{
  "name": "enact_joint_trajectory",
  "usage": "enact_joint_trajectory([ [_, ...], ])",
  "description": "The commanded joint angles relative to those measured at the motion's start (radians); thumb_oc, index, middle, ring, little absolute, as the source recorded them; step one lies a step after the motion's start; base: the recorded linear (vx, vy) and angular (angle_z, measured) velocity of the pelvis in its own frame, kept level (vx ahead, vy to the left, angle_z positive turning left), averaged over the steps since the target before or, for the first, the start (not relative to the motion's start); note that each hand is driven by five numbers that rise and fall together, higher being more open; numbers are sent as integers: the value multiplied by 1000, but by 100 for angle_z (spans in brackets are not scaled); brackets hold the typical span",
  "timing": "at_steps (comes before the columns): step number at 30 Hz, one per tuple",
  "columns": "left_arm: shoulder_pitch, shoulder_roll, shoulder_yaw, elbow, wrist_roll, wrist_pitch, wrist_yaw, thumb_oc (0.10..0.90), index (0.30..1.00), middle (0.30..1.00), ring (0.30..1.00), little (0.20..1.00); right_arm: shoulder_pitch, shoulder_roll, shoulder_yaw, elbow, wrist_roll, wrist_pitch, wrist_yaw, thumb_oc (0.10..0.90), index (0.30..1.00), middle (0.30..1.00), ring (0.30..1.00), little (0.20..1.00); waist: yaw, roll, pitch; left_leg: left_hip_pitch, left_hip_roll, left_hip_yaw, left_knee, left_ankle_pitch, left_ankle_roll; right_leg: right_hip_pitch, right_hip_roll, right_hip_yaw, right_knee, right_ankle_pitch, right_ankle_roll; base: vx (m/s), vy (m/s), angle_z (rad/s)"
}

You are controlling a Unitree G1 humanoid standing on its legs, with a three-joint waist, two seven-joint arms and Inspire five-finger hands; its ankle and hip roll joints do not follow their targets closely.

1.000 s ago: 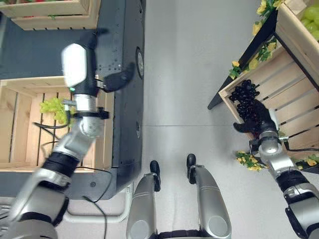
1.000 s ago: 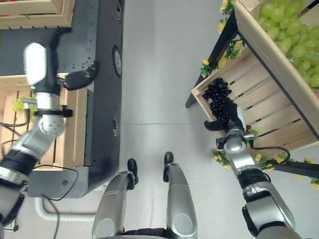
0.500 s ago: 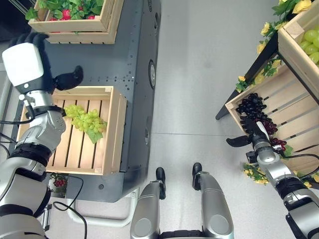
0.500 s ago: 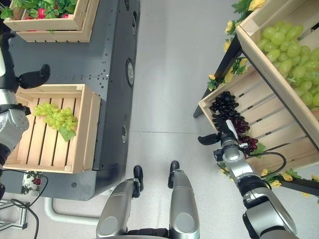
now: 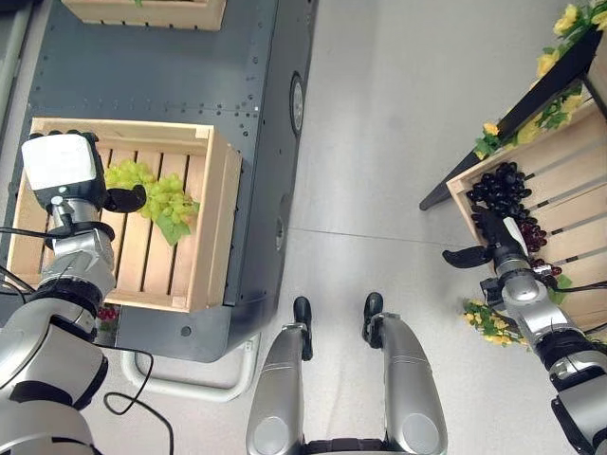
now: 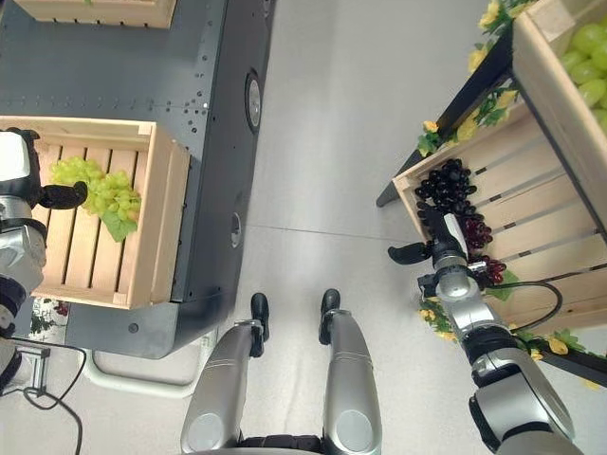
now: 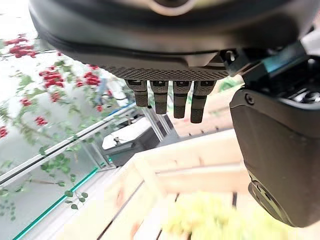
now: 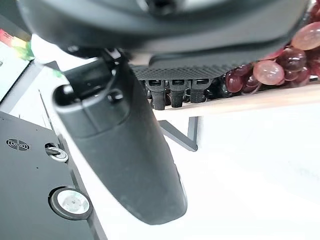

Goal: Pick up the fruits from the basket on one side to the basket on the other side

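Note:
A bunch of green grapes lies in the light wooden crate on my left. My left hand hovers over that crate just beside the bunch, fingers straight and empty, thumb pointing at the grapes. On my right, a slatted crate holds dark grapes and red grapes. My right hand is at this crate's front edge, over the dark bunch, open with its thumb spread out and nothing in it.
The left crate sits on a dark grey metal cart. A black stand with yellow flowers carries the right crates; an upper crate holds green grapes. Bare grey floor lies between the two sides.
The camera has shifted. My left hand has come down from beyond the crate's far corner to beside the green grapes. The right hand stays at the dark grapes.

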Motion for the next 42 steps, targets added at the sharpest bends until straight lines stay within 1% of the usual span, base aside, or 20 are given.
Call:
enact_joint_trajectory([
  [1, -49, 109, 45, 16, 111, 42, 10, 800, 900, 900, 900, 900, -34, -19, 39, -23, 30, -82, 55, 800, 900, 900, 900, 900, 8, -21, -14, -11, -37, 83, 72, -44, 65, 77, 25, 2, -62, 8, -10, -1, 48, 9],
  [4, -59, 114, 7, 3, 176, 42, -2, 800, 900, 900, 900, 900, -50, -23, 56, -49, 32, -81, 67, 800, 900, 900, 900, 900, 13, -24, -14, -38, -33, 84, 83, -53, 68, 50, 22, -2, -50, 9, -7, -7, 49, 6],
  [6, -72, 129, -27, -9, 207, 38, 0, 800, 900, 900, 900, 900, -55, -35, 68, -62, 39, -90, 97, 800, 900, 900, 900, 900, 18, -25, -14, -60, -30, 84, 96, -64, 72, 29, 17, -7, -39, 10, -4, -9, 47, 4],
  [8, -72, 133, -33, -14, 228, 38, 0, 800, 900, 900, 900, 900, -54, -39, 71, -66, 39, -94, 105, 800, 900, 900, 900, 900, 20, -25, -14, -66, -30, 84, 100, -68, 72, 24, 14, -9, -35, 9, -3, -5, 28, 5],
  [10, -65, 148, -54, -22, 297, 27, -4, 800, 900, 900, 900, 900, -59, -45, 79, -66, 40, -105, 118, 800, 900, 900, 900, 900, 26, -23, -14, -74, -29, 83, 106, -74, 74, 16, 8, -14, -30, 9, -1, 2, 44, 5],
  [13, -56, 159, -59, -40, 324, 20, 6, 800, 900, 900, 900, 900, -64, -49, 80, -64, 46, -105, 128, 800, 900, 900, 900, 900, 31, -21, -14, -77, -30, 81, 108, -76, 73, 14, 6, -17, -28, 9, 0, 5, 38, 8],
  [16, -63, 163, -70, -60, 359, -17, 53, 800, 900, 900, 900, 900, -70, -54, 79, -43, 63, -108, 153, 800, 900, 900, 900, 900, 37, -18, -14, -85, -30, 80, 111, -79, 74, 6, -1, -20, -24, 10, 2, -6, 40, 6],
  [22, -42, 167, -68, -97, 389, -27, 86, 800, 900, 900, 900, 900, -57, -61, 68, -42, 85, -115, 182, 800, 900, 900, 900, 900, 43, -19, -14, -98, -32, 77, 118, -83, 74, -7, -8, -28, -15, 10, 4, -5, 54, 2],
  [25, -49, 168, -65, -114, 408, -20, 105, 800, 900, 900, 900, 900, -50, -68, 64, -56, 91, -114, 194, 800, 900, 900, 900, 900, 42, -22, -14, -110, -29, 79, 125, -85, 77, -22, -10, -30, -8, 12, 4, -10, 90, 3],
  [31, -87, 176, -72, -124, 408, 36, 116, 800, 900, 900, 900, 900, -22, -76, 51, -81, 105, -132, 223, 800, 900, 900, 900, 900, 36, -36, -14, -147, -19, 88, 144, -92, 80, -64, -16, -28, 8, 19, 10, -13, 67, 4],
  [34, -112, 180, -65, -123, 367, 70, 141, 800, 900, 900, 900, 900, -15, -75, 51, -103, 121, -135, 234, 800, 900, 900, 900, 900, 36, -47, -14, -156, -17, 93, 143, -94, 84, -78, -17, -27, 8, 26, 15, 2, 41, 3],
  [36, -115, 176, -54, -113, 355, 70, 160, 800, 900, 900, 900, 900, -17, -72, 51, -103, 126, -141, 239, 800, 900, 900, 900, 900, 36, -50, -14, -162, -16, 95, 143, -95, 85, -86, -18, -27, 9, 29, 17, -4, 35, 5],
  [38, -132, 171, -55, -102, 371, 67, 139, 800, 900, 900, 900, 900, -22, -72, 53, -112, 142, -143, 243, 800, 900, 900, 900, 900, 35, -53, -14, -172, -15, 97, 148, -97, 86, -96, -17, -25, 12, 31, 18, 0, 16, 1],
  [40, -140, 163, -62, -87, 381, 86, 78, 800, 900, 900, 900, 900, -27, -69, 49, -125, 152, -146, 248, 800, 900, 900, 900, 900, 32, -53, -14, -183, -14, 100, 151, -98, 86, -110, -18, -23, 16, 34, 20, 0, 0, 0],
  [42, -148, 158, -73, -75, 373, 105, 40, 800, 900, 900, 900, 900, -31, -67, 49, -131, 157, -145, 249, 800, 900, 900, 900, 900, 29, -53, -14, -192, -16, 102, 154, -99, 84, -119, -19, -22, 15, 36, 22, 0, 15, -1],
])
